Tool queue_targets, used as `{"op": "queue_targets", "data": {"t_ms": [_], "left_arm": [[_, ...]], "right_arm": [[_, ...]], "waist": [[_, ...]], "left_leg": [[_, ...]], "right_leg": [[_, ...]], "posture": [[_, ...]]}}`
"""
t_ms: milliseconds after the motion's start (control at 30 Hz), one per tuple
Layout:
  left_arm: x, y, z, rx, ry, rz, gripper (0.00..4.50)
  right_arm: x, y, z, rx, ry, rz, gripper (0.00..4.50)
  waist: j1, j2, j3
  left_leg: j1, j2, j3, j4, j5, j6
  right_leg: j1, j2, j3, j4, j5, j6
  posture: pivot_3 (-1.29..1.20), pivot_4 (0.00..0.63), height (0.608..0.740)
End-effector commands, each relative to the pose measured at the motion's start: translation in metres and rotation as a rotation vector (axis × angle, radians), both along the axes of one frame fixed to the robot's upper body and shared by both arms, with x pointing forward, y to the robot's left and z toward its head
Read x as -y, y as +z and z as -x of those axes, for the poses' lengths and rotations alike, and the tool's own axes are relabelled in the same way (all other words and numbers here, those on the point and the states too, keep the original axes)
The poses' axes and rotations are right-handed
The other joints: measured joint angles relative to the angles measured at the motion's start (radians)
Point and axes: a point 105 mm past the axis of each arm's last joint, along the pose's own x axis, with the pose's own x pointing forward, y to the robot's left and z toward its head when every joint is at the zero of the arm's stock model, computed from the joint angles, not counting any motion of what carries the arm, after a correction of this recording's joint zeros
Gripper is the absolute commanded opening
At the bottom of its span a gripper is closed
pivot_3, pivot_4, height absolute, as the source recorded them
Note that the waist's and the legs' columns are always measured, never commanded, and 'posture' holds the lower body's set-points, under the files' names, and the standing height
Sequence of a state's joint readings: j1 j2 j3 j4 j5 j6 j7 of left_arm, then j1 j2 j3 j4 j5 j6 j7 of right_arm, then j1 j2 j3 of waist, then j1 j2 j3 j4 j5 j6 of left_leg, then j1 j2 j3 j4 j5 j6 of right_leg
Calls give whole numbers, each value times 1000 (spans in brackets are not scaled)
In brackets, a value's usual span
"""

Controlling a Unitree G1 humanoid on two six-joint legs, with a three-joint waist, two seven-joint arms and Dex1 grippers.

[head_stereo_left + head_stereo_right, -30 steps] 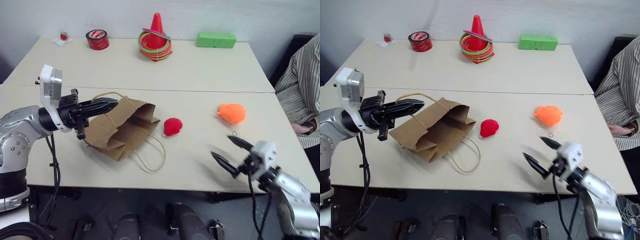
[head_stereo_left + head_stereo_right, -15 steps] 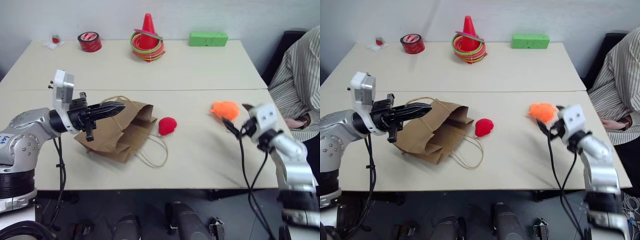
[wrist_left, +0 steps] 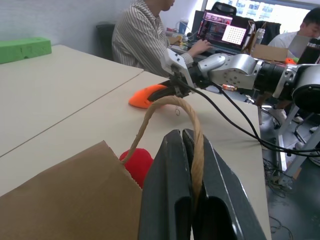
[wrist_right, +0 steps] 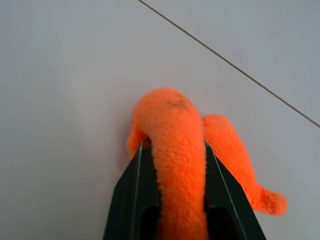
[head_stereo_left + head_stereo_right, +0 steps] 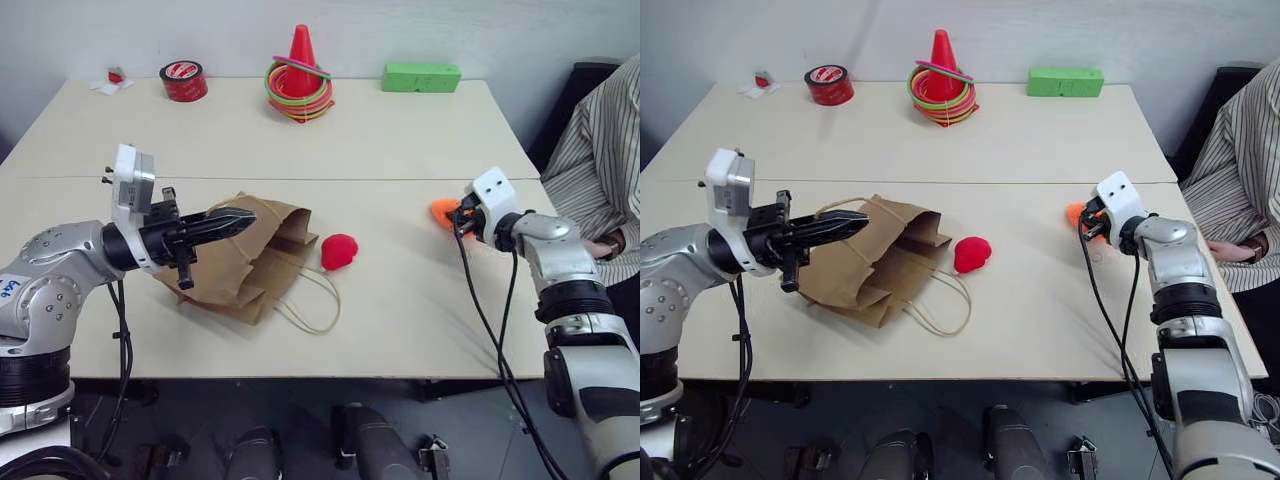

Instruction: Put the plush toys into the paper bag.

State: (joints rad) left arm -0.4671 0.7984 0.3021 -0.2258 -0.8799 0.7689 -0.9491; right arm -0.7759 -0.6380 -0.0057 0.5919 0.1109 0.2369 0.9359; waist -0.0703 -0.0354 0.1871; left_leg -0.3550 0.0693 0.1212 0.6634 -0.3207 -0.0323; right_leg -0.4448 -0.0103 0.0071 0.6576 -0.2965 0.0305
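Beige bench, two tops butted together, against a pale wall; a seated person in a striped shirt at its right end.

Far edge, not part of the job: red tape roll, cone with coloured rings, green block.

Paper bag: brown kraft, lying on its side left of centre, mouth turned toward the middle of the bench, one string handle trailing loose on the surface. The other string handle is pinched between the pressed-together fingers of the left end effector, which hovers level over the bag.

Red plush toy: on the bench just beside the bag's mouth, untouched.

Orange plush toy: on the bench near the right end, well apart from the bag. Right end effector has its two fingers closed on either side of the fuzzy body, squeezing it.

Hazards, as judged: the soft pile may slip from so narrow a pinch once lifted; the bag's mouth looks half collapsed, so a toy brought over could land on the paper instead of going in; a pull on the single handle may drag the bag into the red toy.
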Motion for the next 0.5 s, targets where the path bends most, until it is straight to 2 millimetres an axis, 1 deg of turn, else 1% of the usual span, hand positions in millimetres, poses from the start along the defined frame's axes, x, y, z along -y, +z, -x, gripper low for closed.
{"op": "queue_targets", "data": {"t_ms": [33,67,133,167,200,267,367,500], "left_arm": [[0,20,8,53,-31,35,0],[1,22,9,52,-39,48,0],[3,28,11,58,-64,82,0],[5,30,11,62,-71,96,0],[7,31,12,57,-81,98,0],[10,27,13,41,-100,80,0],[13,26,13,31,-116,80,0],[16,27,15,26,-146,89,0]], "right_arm": [[-78,40,56,13,480,-127,191],[-97,41,71,-21,553,-145,190],[-130,37,93,-50,653,-143,190],[-144,34,99,-56,681,-141,190],[-159,34,100,-55,686,-151,190],[-186,37,98,-38,681,-181,190],[-215,37,93,-34,674,-197,190],[-240,23,73,-35,615,-127,190]], "waist": [[-4,3,2],[-8,4,2],[-12,4,2],[-13,4,2],[-13,4,2],[-12,3,2],[-11,3,2],[-7,1,1]], "left_leg": [[0,1,0,0,0,-1],[0,1,0,0,-1,-1],[0,3,0,0,-1,-3],[1,3,0,0,0,-3],[1,3,0,0,0,-4],[1,2,0,0,0,-4],[1,1,0,1,0,-3],[0,1,0,1,0,-2]], "right_leg": [[0,1,0,0,0,0],[-1,1,0,1,0,0],[-1,1,0,2,0,0],[-1,1,0,2,0,0],[-1,1,0,3,-1,-1],[-1,1,0,3,-1,-1],[-2,0,0,4,-1,-2],[-2,0,-1,2,-1,-2]], "posture": [[0,150,740],[0,150,740],[0,150,740],[0,150,740],[0,150,740],[0,150,740],[0,150,740],[0,150,740]]}}
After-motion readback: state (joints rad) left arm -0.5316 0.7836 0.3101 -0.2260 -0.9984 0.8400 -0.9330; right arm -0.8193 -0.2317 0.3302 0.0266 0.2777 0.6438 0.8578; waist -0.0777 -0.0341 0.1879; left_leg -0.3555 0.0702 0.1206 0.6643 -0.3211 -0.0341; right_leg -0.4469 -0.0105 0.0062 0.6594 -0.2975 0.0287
